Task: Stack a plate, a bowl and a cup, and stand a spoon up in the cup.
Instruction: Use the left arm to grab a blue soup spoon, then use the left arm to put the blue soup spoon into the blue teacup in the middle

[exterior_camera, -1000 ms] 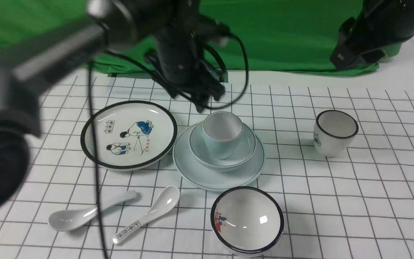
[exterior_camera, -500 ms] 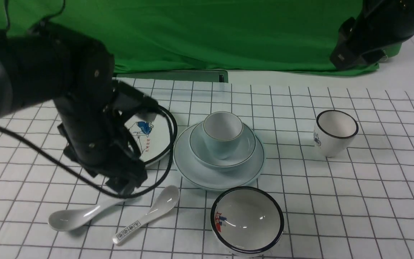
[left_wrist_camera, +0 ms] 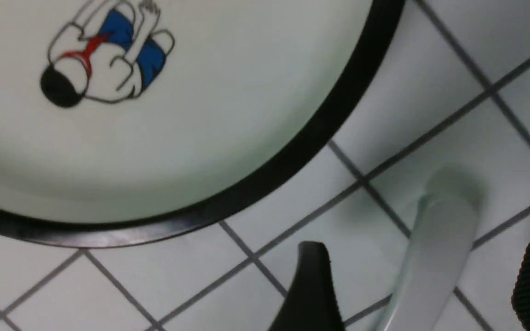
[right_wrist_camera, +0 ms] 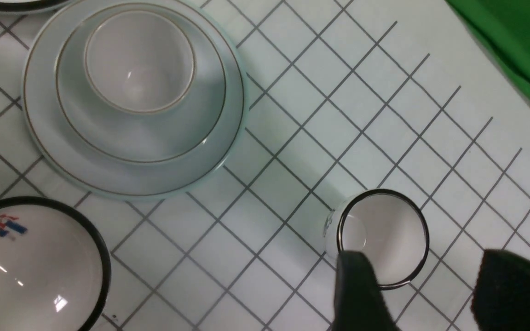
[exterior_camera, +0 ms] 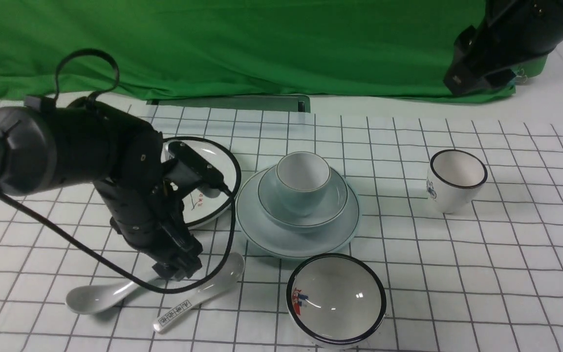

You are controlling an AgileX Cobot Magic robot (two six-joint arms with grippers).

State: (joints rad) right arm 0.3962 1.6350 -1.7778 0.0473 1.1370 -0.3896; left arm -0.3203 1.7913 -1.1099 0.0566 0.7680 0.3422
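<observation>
The plate [exterior_camera: 281, 240], bowl [exterior_camera: 336, 199] and cup [exterior_camera: 302, 182] sit stacked at the middle of the worktop [exterior_camera: 506, 274]; only the spoon is left, lying flat near the front left corner, the left claw [exterior_camera: 178, 268] low over its handle; the left wrist view alone shows that claw open, a finger [left_wrist_camera: 313, 289] either side of the handle, gripping nothing; the right wrist view shows the right claw [right_wrist_camera: 435, 294] open, empty, above the black-rimmed cup [right_wrist_camera: 380, 230].

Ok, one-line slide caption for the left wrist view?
Open left gripper straddling the spoon handle on the grid cloth, beside the black-rimmed cartoon plate.
</observation>
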